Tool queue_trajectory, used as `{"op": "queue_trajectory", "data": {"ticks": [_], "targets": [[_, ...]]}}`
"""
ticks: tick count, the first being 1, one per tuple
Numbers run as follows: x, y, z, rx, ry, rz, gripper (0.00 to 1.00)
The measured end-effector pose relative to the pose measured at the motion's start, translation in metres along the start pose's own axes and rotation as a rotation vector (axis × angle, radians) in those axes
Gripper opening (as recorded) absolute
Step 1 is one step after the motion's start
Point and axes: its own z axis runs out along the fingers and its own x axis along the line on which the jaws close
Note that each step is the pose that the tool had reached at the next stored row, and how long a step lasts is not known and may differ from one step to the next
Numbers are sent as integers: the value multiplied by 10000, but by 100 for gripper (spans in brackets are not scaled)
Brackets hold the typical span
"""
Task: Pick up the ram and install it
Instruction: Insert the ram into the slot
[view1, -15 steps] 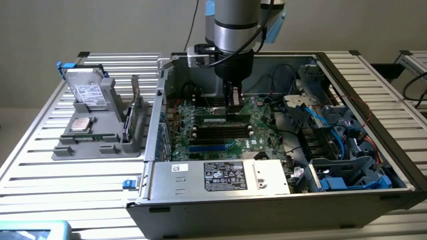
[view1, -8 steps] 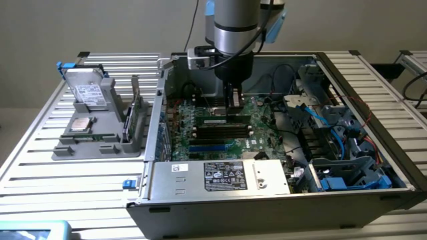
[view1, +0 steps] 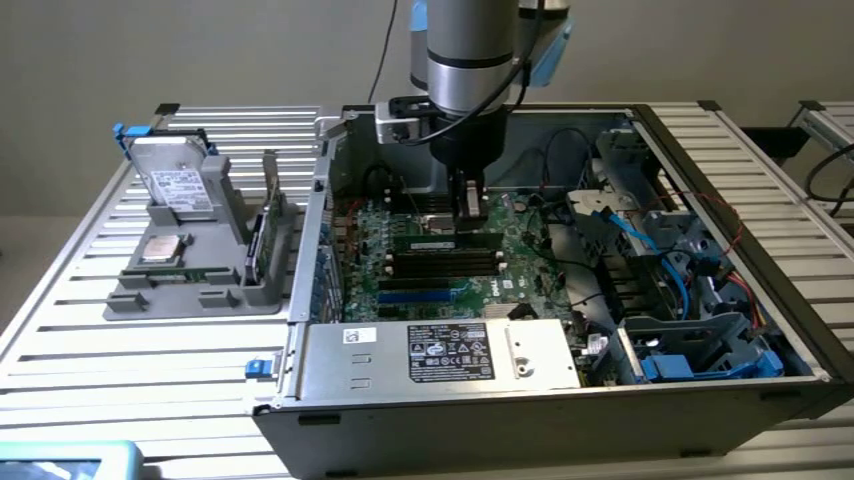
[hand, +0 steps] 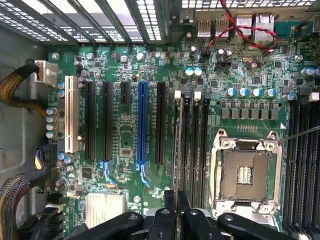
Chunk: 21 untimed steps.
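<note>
The ram (view1: 434, 243) is a thin dark green stick with a small pale label, standing on edge over the memory slots (hand: 195, 145) of the motherboard (hand: 125, 75) inside the open computer case (view1: 534, 410). In the wrist view the ram (hand: 176, 145) appears edge-on as a thin line along the memory slot closest to the black expansion slots. My gripper (view1: 467, 228) reaches straight down into the case and its fingertips (hand: 170, 210) are pressed together on the stick's top edge. How deep the ram sits in the slot is hidden.
The bare processor socket (hand: 246, 175) lies beside the memory slots, and a blue expansion slot (hand: 142, 125) lies among black ones. Cables (view1: 641, 230) and drive cages crowd the exterior view's right. A grey fixture (view1: 200, 290) outside the case holds a hard drive (view1: 176, 185) and a silver chip (view1: 164, 248).
</note>
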Motion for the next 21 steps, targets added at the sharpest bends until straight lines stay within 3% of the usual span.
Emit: {"op": "queue_trajectory", "data": {"ticks": [8, 21], "targets": [[-3, 4, 33, 40, -9, -195, 14], [-48, 10, 108, 42, 10, -216, 14]]}}
